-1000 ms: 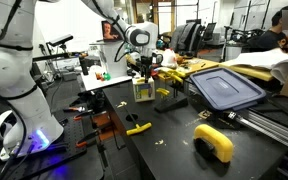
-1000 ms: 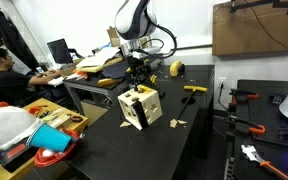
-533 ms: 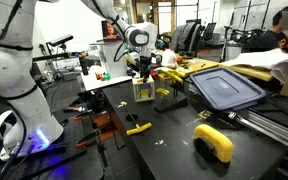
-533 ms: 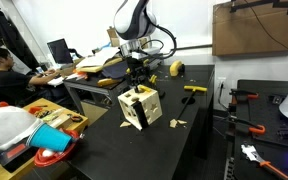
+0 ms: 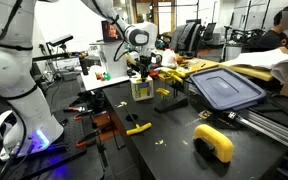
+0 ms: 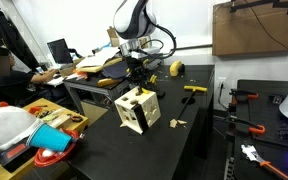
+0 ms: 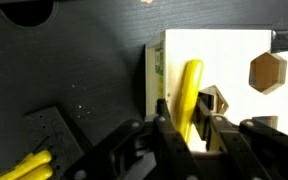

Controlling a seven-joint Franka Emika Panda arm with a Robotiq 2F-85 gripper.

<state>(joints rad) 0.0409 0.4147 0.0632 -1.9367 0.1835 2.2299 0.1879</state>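
Black workbench: gripper around yellow peg.

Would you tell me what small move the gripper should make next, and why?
Probably a slight, straight lift: in the wrist view the gripper appears to pinch the yellow peg, which lies on the top face of the wooden box, so rising a little would test the grip.

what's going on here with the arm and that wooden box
The robot arm's gripper is down over a wooden shape-sorter box that stands on a black table. In the wrist view, its fingers sit tight on either side of a yellow peg at the box's top face, beside a hexagon hole. Another yellow piece lies loose on the table nearby.
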